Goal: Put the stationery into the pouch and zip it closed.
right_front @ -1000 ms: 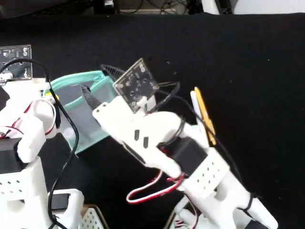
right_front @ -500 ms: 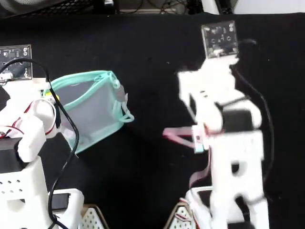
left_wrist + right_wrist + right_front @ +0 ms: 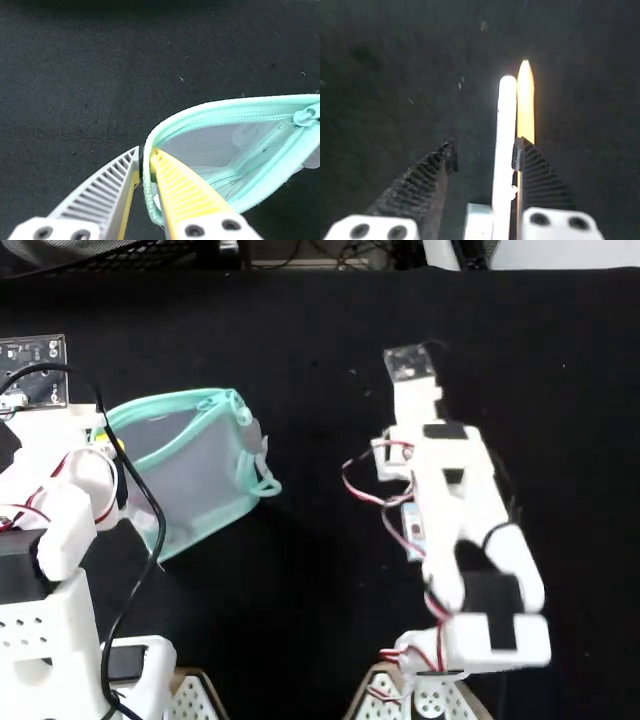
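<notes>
No text, number, brand or sign can be read anywhere. The small dark circuit board (image 3: 32,368) at the table's left edge carries pale markings, too small to make out. The small square camera board (image 3: 412,362) on an arm's wrist, near the middle of the table, shows only a blank glare. A small pale block on the table beside the pens is blurred, and its print cannot be read.
</notes>
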Robot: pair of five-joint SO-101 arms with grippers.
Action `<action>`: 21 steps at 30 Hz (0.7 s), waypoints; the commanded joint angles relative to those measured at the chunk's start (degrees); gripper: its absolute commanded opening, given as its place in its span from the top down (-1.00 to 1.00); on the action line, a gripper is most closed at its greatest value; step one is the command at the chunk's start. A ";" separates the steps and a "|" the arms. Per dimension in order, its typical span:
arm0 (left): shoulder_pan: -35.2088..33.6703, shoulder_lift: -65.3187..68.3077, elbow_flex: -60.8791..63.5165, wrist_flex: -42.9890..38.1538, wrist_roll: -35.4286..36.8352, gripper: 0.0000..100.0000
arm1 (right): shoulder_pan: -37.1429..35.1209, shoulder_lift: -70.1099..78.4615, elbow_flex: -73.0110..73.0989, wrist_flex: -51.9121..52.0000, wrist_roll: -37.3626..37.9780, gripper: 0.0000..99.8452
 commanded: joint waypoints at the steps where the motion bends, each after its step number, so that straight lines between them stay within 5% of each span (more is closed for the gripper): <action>1: 0.57 1.93 8.48 0.53 0.00 0.93 | 1.41 5.32 -6.46 -0.79 1.85 0.63; 11: 0.31 1.58 8.48 0.53 0.00 0.93 | 1.85 13.58 -13.23 1.05 2.02 0.63; 21: 0.31 1.67 8.48 0.53 0.00 0.93 | 2.64 -0.92 -2.15 2.46 1.58 0.63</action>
